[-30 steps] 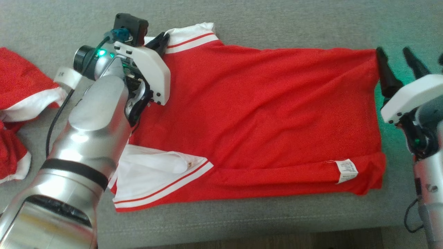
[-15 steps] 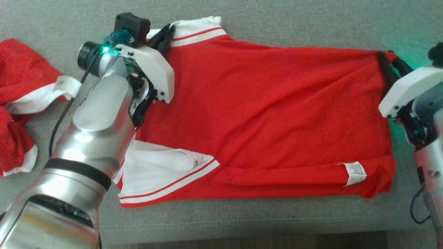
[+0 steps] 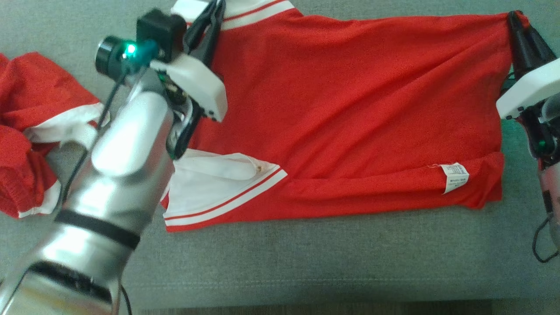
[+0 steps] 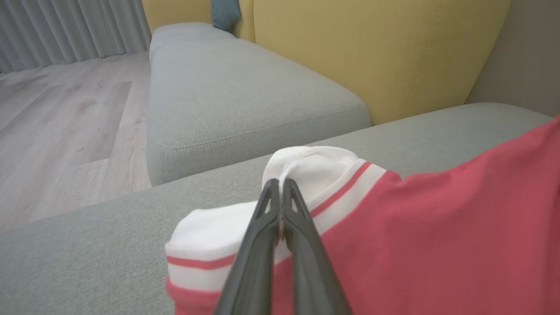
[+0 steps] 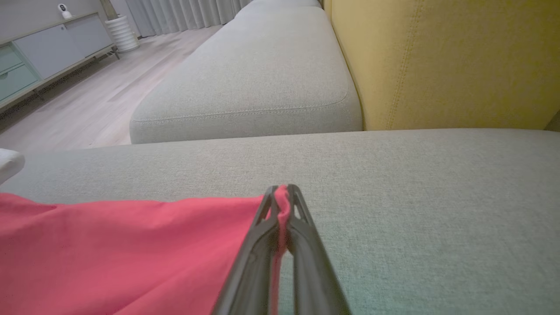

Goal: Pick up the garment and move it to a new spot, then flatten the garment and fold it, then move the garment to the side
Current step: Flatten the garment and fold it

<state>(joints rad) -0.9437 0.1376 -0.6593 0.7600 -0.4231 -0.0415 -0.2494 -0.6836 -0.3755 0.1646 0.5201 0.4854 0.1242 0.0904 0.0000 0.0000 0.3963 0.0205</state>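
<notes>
The garment [image 3: 350, 113] is a red shirt with white, red-striped sleeve cuffs, spread across a grey sofa seat. My left gripper [image 3: 213, 9] is shut on the white cuff at the garment's far left corner, and the left wrist view has the cuff [image 4: 306, 175] pinched between the closed fingers [image 4: 280, 192]. At the far right corner my right gripper [image 3: 518, 22] is shut on the red hem; in the right wrist view red cloth [image 5: 131, 245] is bunched between the fingertips [image 5: 282, 192]. A second white cuff [image 3: 218, 192] lies near the front left.
Another red and white garment [image 3: 30, 131] lies crumpled at the left of the seat. A white care label [image 3: 455, 177] sticks out of the near hem. A yellow backrest [image 5: 437, 61] rises behind the seat, and a second grey cushion [image 4: 245, 96] extends beyond it.
My right gripper has closed on the garment's far right corner. Both arms have pushed the far edge away from me, and the head view has shifted with them.
</notes>
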